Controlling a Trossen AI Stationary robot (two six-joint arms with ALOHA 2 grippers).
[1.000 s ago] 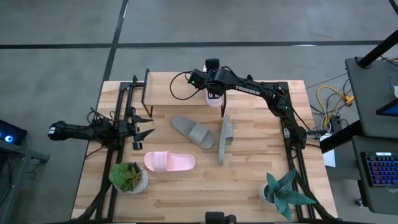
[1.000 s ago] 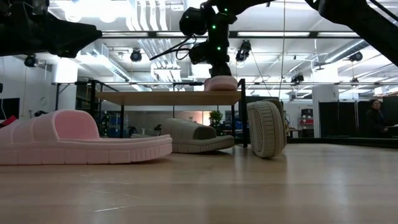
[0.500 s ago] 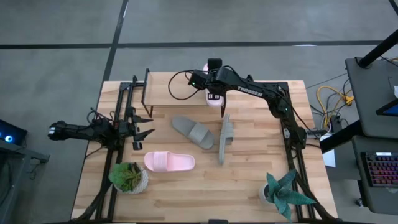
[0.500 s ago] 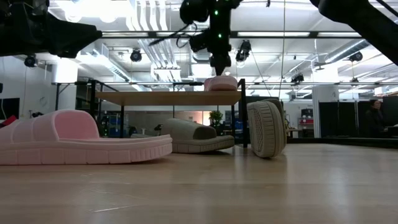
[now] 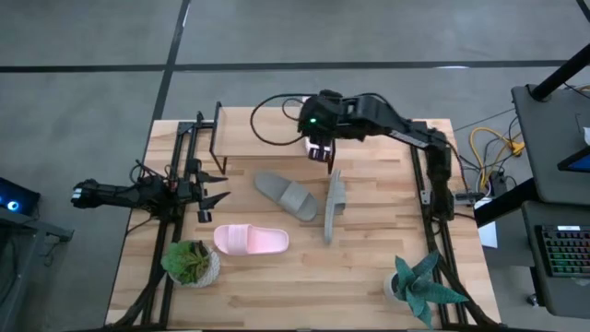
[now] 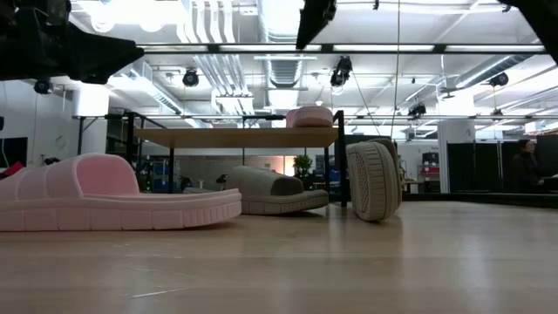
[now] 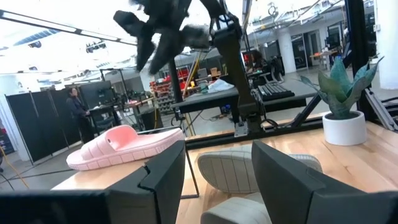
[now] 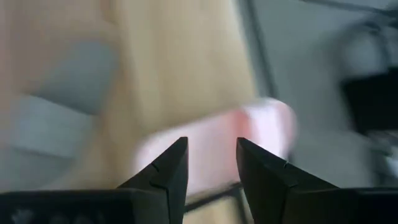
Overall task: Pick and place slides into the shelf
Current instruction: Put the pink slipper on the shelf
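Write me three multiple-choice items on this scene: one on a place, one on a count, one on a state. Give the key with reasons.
1. Where is the pink slide that lies farther from the plants?
A. on the shelf
B. on the floor
C. in a pot

2. How many grey slides lie on the table?
A. none
B. two
C. four

3. The right pincer is:
A. shut on a slide
B. open and empty
C. out of sight

Key:
1 A, it rests on the shelf's plank in the low view.
2 B, one lies flat, one stands on edge.
3 B, its fingers are parted with nothing between them.
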